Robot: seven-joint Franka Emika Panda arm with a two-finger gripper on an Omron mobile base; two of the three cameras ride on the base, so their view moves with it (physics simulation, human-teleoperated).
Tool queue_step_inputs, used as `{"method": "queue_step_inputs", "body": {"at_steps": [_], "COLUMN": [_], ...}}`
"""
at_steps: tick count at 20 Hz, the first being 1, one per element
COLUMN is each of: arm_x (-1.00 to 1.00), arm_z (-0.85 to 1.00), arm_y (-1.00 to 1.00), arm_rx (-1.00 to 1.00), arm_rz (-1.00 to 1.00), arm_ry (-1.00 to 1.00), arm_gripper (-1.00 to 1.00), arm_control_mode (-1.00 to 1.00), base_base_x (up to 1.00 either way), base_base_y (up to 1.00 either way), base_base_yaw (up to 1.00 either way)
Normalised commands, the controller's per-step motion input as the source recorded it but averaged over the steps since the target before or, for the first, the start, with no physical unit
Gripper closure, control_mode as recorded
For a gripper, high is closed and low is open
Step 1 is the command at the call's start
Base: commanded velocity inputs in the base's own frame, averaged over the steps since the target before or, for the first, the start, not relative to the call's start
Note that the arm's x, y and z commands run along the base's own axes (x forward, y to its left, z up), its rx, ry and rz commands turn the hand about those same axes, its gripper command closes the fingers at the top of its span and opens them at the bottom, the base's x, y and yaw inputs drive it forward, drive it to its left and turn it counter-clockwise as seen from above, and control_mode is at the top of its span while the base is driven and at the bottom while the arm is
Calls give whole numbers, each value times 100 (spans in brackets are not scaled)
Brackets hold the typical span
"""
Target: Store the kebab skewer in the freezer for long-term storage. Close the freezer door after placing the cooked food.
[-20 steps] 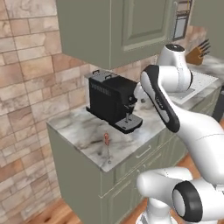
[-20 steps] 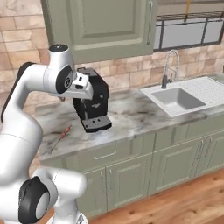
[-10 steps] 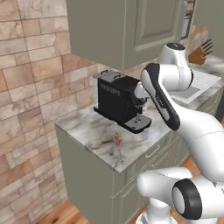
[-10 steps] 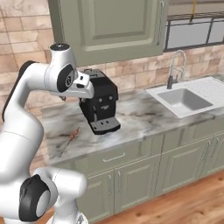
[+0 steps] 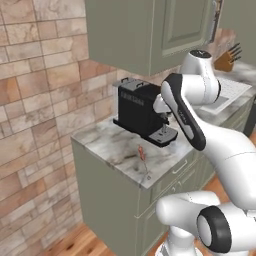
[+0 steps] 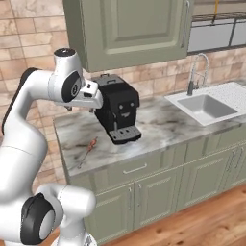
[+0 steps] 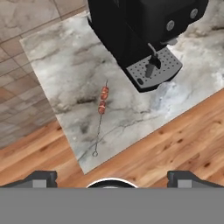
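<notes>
a home kitchen: marble counter [image 6: 163, 122], sage cabinets [image 6: 129, 29], brick backsplash [image 5: 35, 95], coffee machine [image 6: 116, 108], sink [image 6: 206, 105], knife block [image 5: 227, 59].

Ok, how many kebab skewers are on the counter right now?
1. The kebab skewer lies flat on the marble counter, apart from the black coffee machine, toward the counter's front edge. The machine could hide something behind it.

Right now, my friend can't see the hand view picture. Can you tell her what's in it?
A thin skewer with two orange-brown bits lies on a grey marble counter, seen from above. A black coffee machine stands just beyond it, with wooden floor past the counter's edge. The end effector is open, its two dark tips apart at the bottom.
</notes>
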Motion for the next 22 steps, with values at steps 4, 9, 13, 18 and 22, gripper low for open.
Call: {"method": "queue_step_inputs", "body": {"at_steps": [4,9,13,18,22], "arm_x": [0,-7,-6,-3,0], "arm_z": [0,-13,-24,-35,-38], "arm_y": [0,34,39,25,11], "arm_rx": [0,0,0,0,0], "arm_rz": [0,-10,-12,-11,-4], "arm_ry": [0,0,3,4,1], "arm_gripper": [-100,-100,-100,-100,-100], "arm_control_mode": [100,-100,-100,-100,-100], "base_base_x": [-2,-2,0,0,0], "base_base_y": [36,8,0,0,0], "base_base_yaw": [-9,-2,0,0,0]}}
